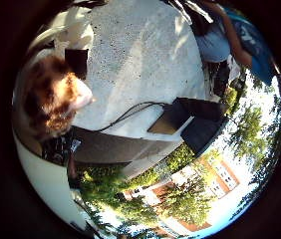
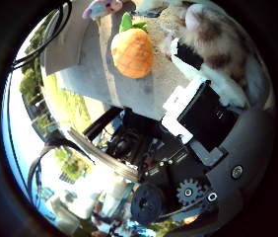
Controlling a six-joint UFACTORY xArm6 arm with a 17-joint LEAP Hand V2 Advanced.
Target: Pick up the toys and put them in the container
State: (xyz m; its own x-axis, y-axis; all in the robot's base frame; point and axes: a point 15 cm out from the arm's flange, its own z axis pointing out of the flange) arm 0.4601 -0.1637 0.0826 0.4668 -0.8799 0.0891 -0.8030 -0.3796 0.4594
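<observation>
Against palm, fluffy brown-white plush toy (image 1: 53, 102), fingers (image 2: 205, 116) curled round it, orange pineapple toy (image 2: 131, 52) nearby on concrete

Bright outdoor sun; hard shadows across the concrete pavement (image 1: 140, 59). Strong fisheye bending toward black rims. Blown-out sky glare. Soft blur on the nearby plush toy (image 1: 51, 102).

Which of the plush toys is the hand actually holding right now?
The brown-and-white furry plush: the hand's fingers curl round it, close against the palm. The orange pineapple plush and the small pink toy lie untouched on the concrete.
</observation>
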